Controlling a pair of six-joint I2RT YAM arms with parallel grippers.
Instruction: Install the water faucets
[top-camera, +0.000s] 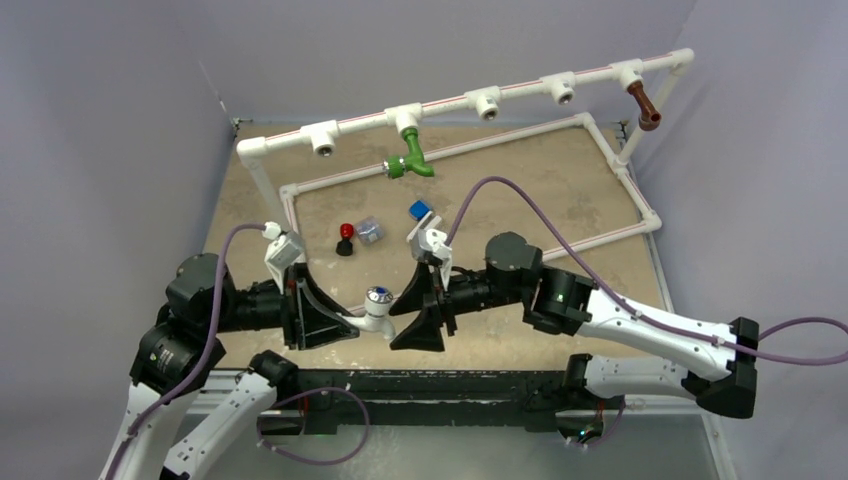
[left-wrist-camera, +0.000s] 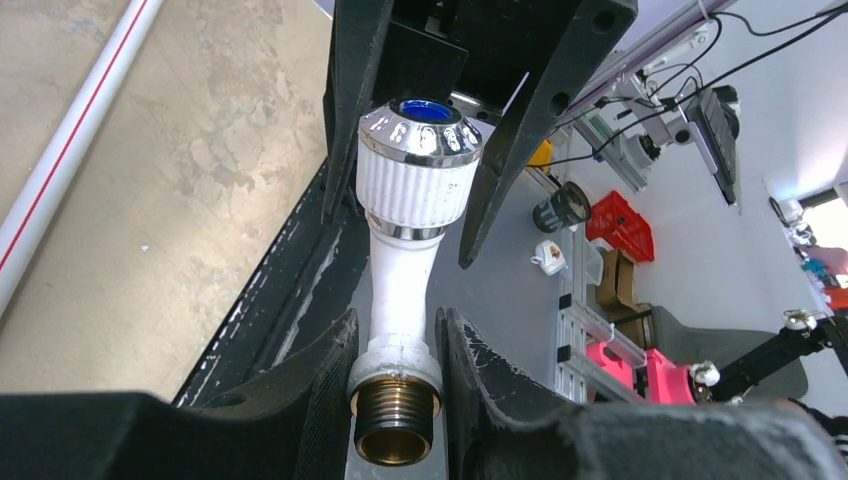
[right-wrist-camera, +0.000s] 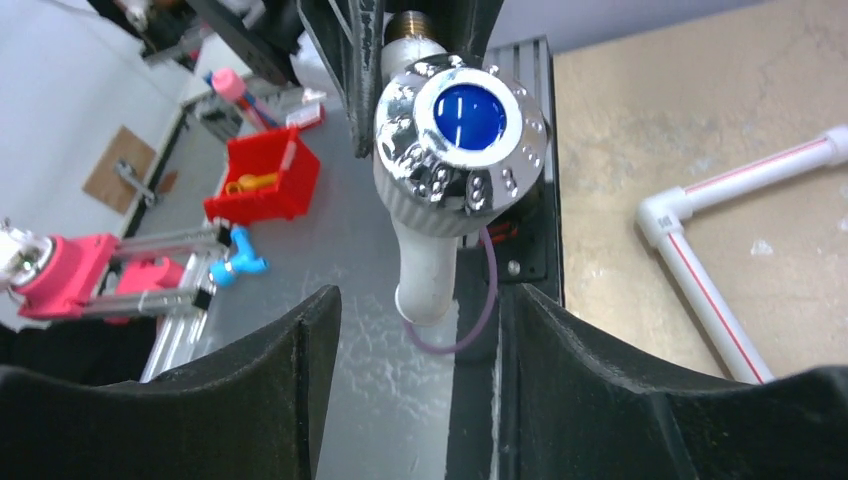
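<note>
Two robot arms met well in front of the pipe frame (top-camera: 450, 103), over the side of the table (top-camera: 560, 190) nearest their bases, with the white faucet (top-camera: 377, 305) held in the air between them. The left gripper (left-wrist-camera: 396, 345) pinched the faucet's white collar, one finger pressed on each side. The brass thread (left-wrist-camera: 392, 425) poked out free below the grip. The right gripper (right-wrist-camera: 422, 300) faced it from the opposite side with its jaws spread wide. The silvery knob (right-wrist-camera: 460, 125) and bent spout sat in line with the gap, and neither finger touched them.

Closer to the frame, inside its low loop on the table, lay a small red-and-black piece (top-camera: 346, 238), a clear piece (top-camera: 369, 230) and a blue-and-white block (top-camera: 420, 212). On the frame's raised rail, the green faucet (top-camera: 409, 160) hung from the second fitting counted from the frame's left end. The brown faucet (top-camera: 645, 106) hung from the fitting at its right end. The leftmost fitting (top-camera: 325, 140), the third fitting (top-camera: 487, 103) and the fourth fitting (top-camera: 562, 90) stood empty.

The step in hand looked like a pass or regrip of the last faucet between the two grippers. The next move would likely call for carrying it to an empty fitting, aiming the thread squarely at the socket, and turning it in.
</note>
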